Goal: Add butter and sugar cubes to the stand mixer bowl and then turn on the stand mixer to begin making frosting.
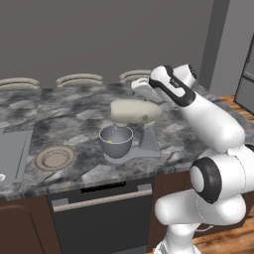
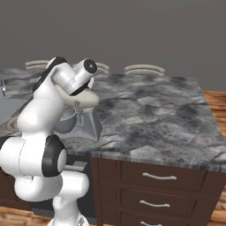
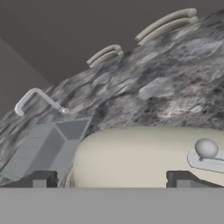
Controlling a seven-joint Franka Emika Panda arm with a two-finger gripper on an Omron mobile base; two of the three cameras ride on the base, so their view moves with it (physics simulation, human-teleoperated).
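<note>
Stand mixer: the stand mixer (image 1: 134, 116) sits on the marble counter (image 1: 74, 114), near its front edge and right of centre in the left base view.
Mixer head: cream-beige and rounded, tilted up at the bowl end; its long axis runs left to right across the counter in the left base view, with the blunt end over the bowl and the other end at the grey neck.
Base plate: flat and grey, flat on the counter under bowl and neck.
Stand mixer bowl: the stand mixer bowl (image 1: 116, 141) stands upright on the base plate under the head's left end, mouth up.
Butter: a small yellow piece, the butter (image 1: 111, 140), lies inside the bowl.
Lever: a grey lever with a ball knob (image 3: 206, 148) sits on the head's top, seen in the hand view.
Gripper: the gripper (image 3: 113, 180) is just above the mixer head, its two dark tips spread wide apart with nothing between them.
Plate: a shallow tan plate (image 1: 54, 158) rests on the counter left of the bowl, well apart.
Sink: a grey sink (image 3: 46, 148) with a curved faucet (image 3: 37, 98) lies further left.
</note>
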